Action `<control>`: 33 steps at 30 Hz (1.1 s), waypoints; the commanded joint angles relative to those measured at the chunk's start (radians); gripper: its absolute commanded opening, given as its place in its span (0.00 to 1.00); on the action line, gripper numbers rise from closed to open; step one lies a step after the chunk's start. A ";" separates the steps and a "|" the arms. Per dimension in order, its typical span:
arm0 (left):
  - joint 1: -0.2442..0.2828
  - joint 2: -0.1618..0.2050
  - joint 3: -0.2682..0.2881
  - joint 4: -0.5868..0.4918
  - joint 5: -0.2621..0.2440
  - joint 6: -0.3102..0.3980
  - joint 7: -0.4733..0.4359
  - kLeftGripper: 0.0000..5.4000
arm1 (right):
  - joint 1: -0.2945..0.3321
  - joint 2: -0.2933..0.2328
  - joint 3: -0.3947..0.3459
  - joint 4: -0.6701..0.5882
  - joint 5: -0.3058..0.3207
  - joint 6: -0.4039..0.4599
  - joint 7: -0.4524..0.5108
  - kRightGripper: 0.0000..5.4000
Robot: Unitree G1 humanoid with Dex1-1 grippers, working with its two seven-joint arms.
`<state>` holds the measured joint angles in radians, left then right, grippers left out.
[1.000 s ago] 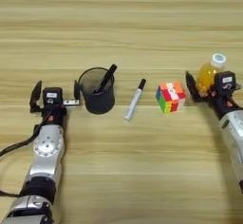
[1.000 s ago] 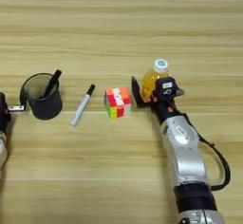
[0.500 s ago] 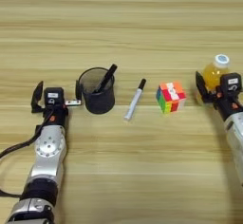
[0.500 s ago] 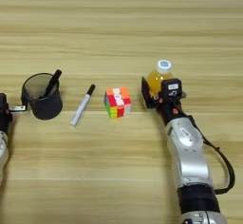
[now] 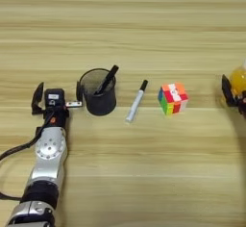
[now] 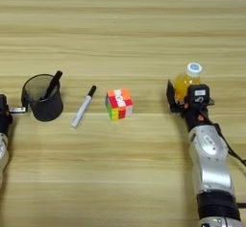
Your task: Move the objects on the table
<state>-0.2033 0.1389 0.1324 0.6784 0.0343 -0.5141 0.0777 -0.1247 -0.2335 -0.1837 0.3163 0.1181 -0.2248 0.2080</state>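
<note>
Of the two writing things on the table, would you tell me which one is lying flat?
The white marker with the black cap lies flat on the table, between cup and cube. The black pen stands tilted inside the mesh cup.

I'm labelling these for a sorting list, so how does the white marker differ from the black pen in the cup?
The white marker lies flat on the table, out in the open; the black pen leans tilted inside the mesh pen cup. The marker's body is white with a black cap; the pen looks all black. Both are slim writing tools, and neither is held by a gripper.
</note>
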 commanded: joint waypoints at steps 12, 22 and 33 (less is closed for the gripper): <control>-0.010 0.006 0.001 0.016 -0.001 0.010 0.000 1.00 | 0.084 -0.005 -0.007 -0.066 0.006 0.026 -0.002 0.99; -0.014 0.005 0.001 0.022 0.001 0.008 -0.001 1.00 | 0.271 0.005 0.013 -0.272 0.021 0.131 0.015 0.99; -0.007 0.006 0.001 0.009 0.002 0.010 0.002 1.00 | 0.449 -0.042 0.097 -0.467 0.121 0.260 0.224 0.99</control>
<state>-0.2097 0.1393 0.1352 0.6919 0.0340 -0.5146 0.0775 0.3051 -0.2646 -0.1073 -0.1047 0.2152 0.0133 0.3966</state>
